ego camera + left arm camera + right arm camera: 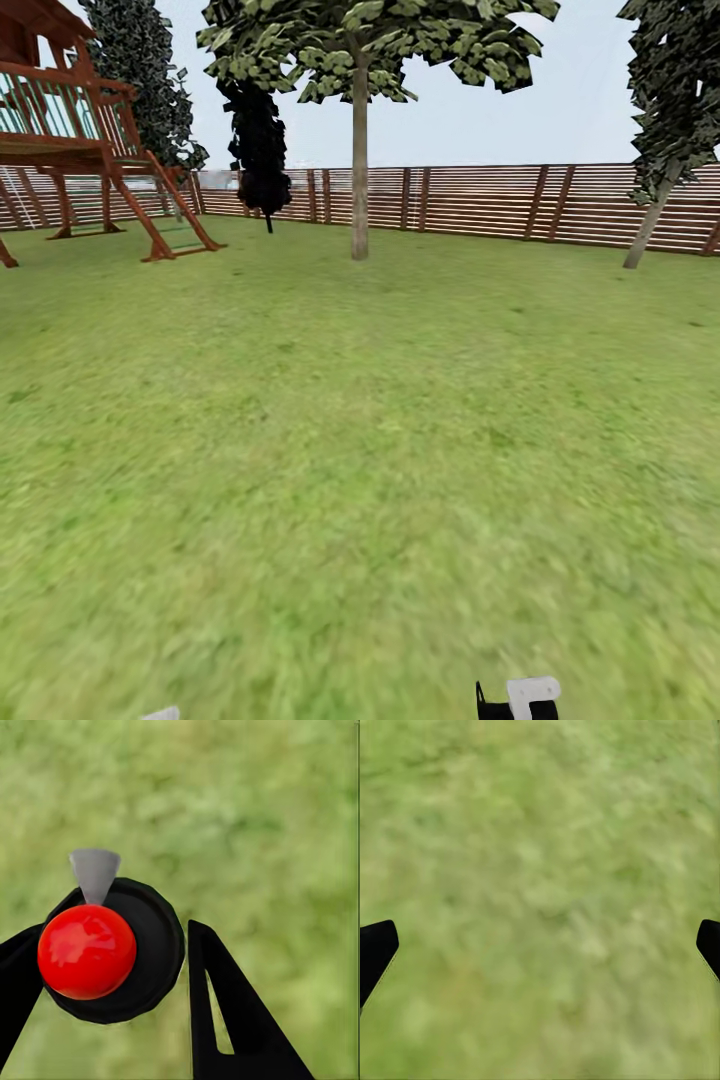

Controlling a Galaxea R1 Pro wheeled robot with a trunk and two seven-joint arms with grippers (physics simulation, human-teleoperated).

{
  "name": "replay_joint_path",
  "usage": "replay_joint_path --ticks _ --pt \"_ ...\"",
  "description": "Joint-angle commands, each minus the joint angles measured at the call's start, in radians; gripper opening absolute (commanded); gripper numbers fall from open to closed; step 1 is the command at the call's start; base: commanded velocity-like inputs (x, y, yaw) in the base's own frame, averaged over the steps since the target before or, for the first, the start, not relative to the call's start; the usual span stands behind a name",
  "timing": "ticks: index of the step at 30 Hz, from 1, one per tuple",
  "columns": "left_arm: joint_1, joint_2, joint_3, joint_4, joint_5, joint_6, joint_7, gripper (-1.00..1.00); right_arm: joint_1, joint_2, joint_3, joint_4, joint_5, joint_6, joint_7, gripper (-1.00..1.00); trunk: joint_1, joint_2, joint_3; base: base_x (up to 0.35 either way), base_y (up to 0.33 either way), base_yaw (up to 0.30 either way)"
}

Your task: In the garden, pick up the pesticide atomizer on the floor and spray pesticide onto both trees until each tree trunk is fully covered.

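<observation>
In the left wrist view I look down on the pesticide atomizer [154, 945]: a round black body with a red ball on top and a grey nozzle [94, 872]. My left gripper [112, 930] is shut on it, one black finger against each side, above blurred grass. My right gripper [540, 945] is open, its fingertips far apart over grass. Far ahead in the garden a tree stands upright with a pale tree trunk [359, 180]. A second tree has a leaning trunk [648, 225] at the far right by the fence.
A red-brown slatted fence [470, 205] closes the back of the lawn. A wooden playset [90, 150] stands at the back left, and a narrow black cypress-like tree [258, 140] next to it. Open grass [360, 450] stretches to the trees. A white and black arm part [520, 698] shows at the bottom edge.
</observation>
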Motion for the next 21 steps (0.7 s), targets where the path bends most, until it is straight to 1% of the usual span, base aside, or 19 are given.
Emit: replay_joint_path --ticks 1,21 --pt "0.0 0.0 -0.008 -0.001 0.001 -0.002 0.008 -1.0 -0.001 0.0 0.008 0.001 0.005 0.0 -0.011 1.0 0.0 0.0 -0.001 0.339 0.0 0.0" --pt "0.0 0.0 -0.009 -0.001 0.001 -0.002 0.008 -1.0 -0.001 0.0 0.008 0.001 0.005 0.0 -0.011 1.0 0.0 0.0 -0.001 0.339 0.0 0.0"
